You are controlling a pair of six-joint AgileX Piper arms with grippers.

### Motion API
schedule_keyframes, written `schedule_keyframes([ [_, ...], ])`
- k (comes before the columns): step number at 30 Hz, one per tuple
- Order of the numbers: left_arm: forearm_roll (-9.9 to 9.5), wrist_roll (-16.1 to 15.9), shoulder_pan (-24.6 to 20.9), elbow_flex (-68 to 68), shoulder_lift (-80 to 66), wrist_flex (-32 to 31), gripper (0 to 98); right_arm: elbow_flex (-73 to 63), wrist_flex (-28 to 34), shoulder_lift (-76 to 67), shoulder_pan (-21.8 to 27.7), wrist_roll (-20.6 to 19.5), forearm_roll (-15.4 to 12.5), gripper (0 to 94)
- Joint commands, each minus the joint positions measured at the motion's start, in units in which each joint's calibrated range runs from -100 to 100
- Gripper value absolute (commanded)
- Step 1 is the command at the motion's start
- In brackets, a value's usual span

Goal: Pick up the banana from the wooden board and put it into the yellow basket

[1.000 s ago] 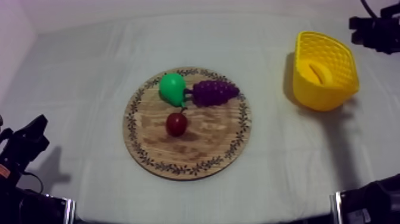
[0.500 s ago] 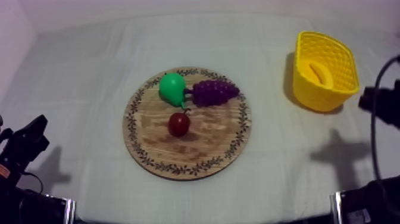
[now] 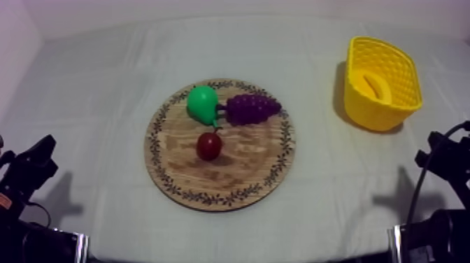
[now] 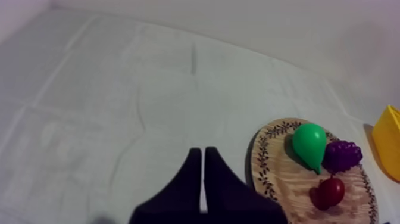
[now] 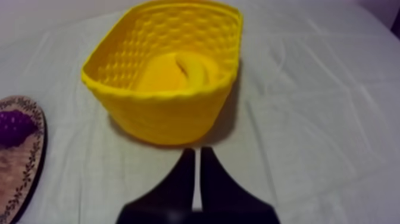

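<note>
The banana (image 5: 184, 70) is seen lying inside the yellow basket (image 5: 161, 116). The left gripper (image 4: 203, 173) and the right gripper (image 5: 197, 173) are both clenched on nothing. The basket could be tipped if clipped by the right gripper near it.

Cloth-covered table (image 3: 91, 105) carries wooden board (image 3: 245, 168) at ctr, yellow basket (image 3: 378, 112) far right, well apart.

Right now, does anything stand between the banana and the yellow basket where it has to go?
Nothing visible does: the banana already lies inside the yellow basket. The pear, the grapes and the small red fruit sit on the wooden board, apart from it. The right gripper, shut, faces the basket's wall.
</note>
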Motion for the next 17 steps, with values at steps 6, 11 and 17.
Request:
schedule_keyframes([
  [6,0.04,0.0,0.0,0.0,0.0,-0.1,0.1,0.2,-0.5,-1.2,1.4,7.9,0.0,0.5],
  [11,0.04,0.0,0.0,0.0,0.0,-0.1,0.1,0.2,-0.5,-1.3,1.5,8.2,0.0,0.5],
  [17,0.04,0.0,0.0,0.0,0.0,-0.1,0.1,0.2,-0.6,-1.3,1.5,8.1,0.0,0.5],
])
